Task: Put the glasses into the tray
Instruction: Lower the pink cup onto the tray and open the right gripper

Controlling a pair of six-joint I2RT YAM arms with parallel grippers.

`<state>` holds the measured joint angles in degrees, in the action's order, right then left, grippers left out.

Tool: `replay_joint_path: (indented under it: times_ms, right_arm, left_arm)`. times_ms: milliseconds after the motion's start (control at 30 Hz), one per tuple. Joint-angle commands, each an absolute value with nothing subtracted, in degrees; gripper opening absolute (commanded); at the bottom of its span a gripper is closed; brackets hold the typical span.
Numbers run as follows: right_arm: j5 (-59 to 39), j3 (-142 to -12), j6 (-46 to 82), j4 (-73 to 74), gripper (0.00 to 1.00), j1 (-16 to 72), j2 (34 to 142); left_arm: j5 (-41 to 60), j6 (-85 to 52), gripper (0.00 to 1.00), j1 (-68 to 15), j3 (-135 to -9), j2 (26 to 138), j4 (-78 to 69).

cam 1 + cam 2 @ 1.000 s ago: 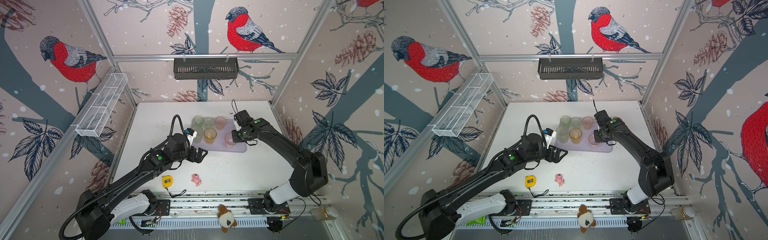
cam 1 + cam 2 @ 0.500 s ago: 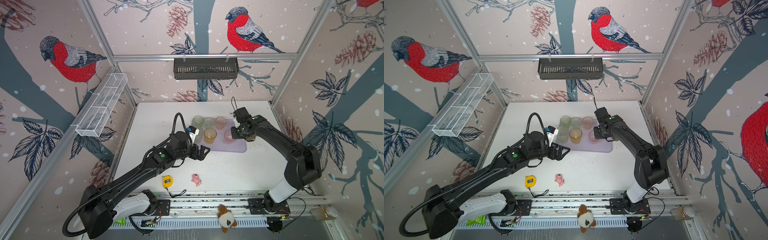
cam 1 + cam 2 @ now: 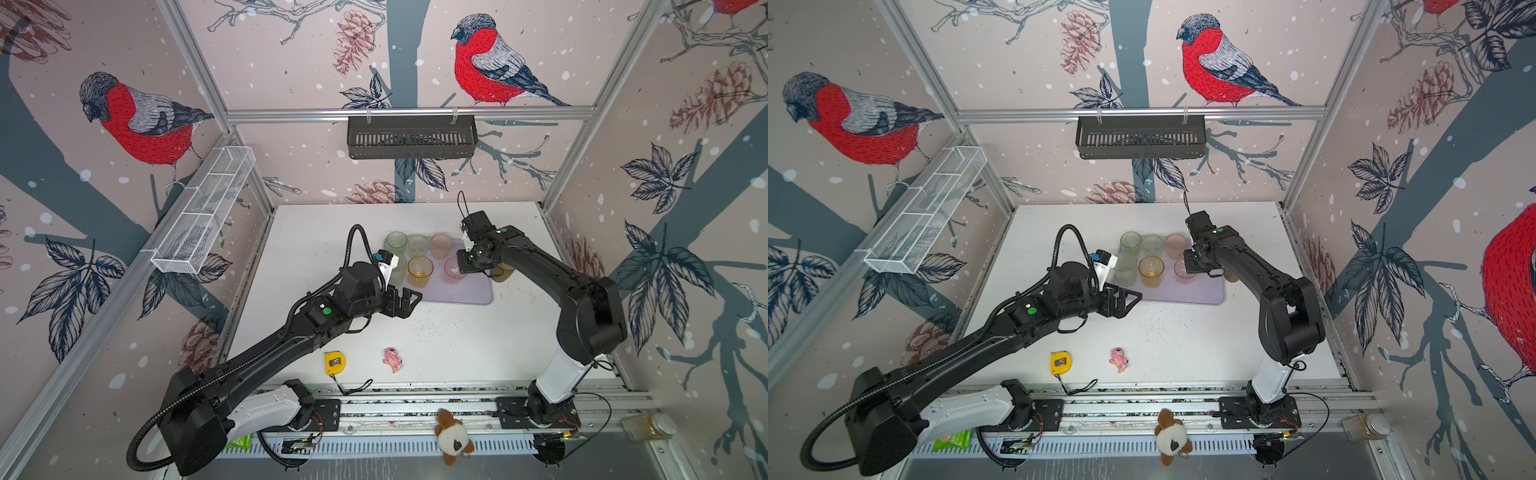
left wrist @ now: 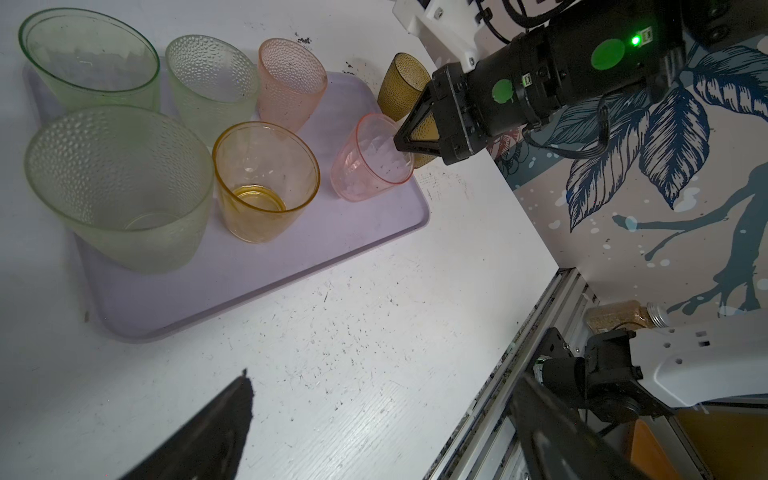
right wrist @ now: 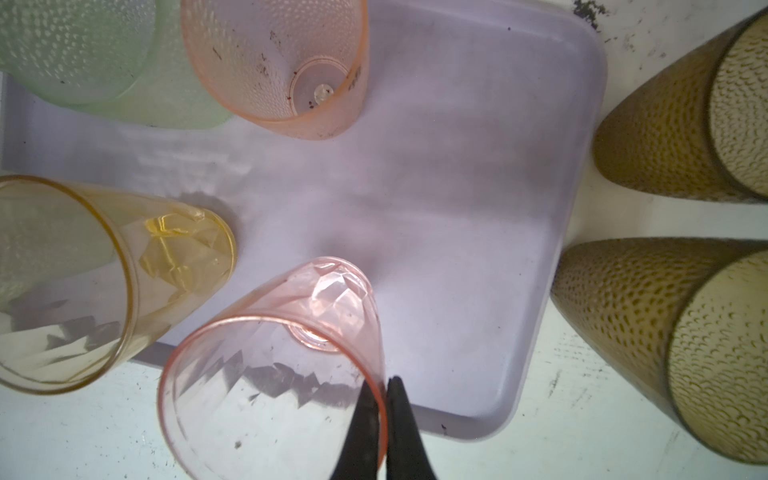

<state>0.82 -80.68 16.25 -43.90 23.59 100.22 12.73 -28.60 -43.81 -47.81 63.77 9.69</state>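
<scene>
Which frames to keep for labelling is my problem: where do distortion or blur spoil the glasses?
Right wrist view: wide-angle stretches the pink faceted glass and brown glasses, leaning them outward. Left wrist view: crisp, milder lean. Both top views: evenly lit, glasses small.

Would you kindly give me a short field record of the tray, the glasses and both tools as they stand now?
Tray: lavender tray, on the white table.
Standing on tray: green glass, two frosted glasses, dimpled pink glass, amber glass.
Off tray: two brown glasses, on the table beside the tray.
Right tool: shut on the rim of the faceted pink glass, which is tilted over the tray.
Left tool: open, empty, near the tray's front left corner.
</scene>
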Motion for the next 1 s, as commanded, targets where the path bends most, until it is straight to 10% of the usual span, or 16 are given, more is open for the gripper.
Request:
replay_joint_path:
  times_ms: [0,967]
  right_arm:
    - [-0.04,-81.65,15.52,-43.24,0.01,23.57,101.17]
    - [-1.76,-82.27,16.39,-40.62,0.01,25.19,105.63]
  left_arm:
    - [11.56,-29.03,0.97,-43.94,-47.79,63.49,7.82]
    - [10.64,-28.87,0.97,-43.94,-47.04,62.84,8.61]
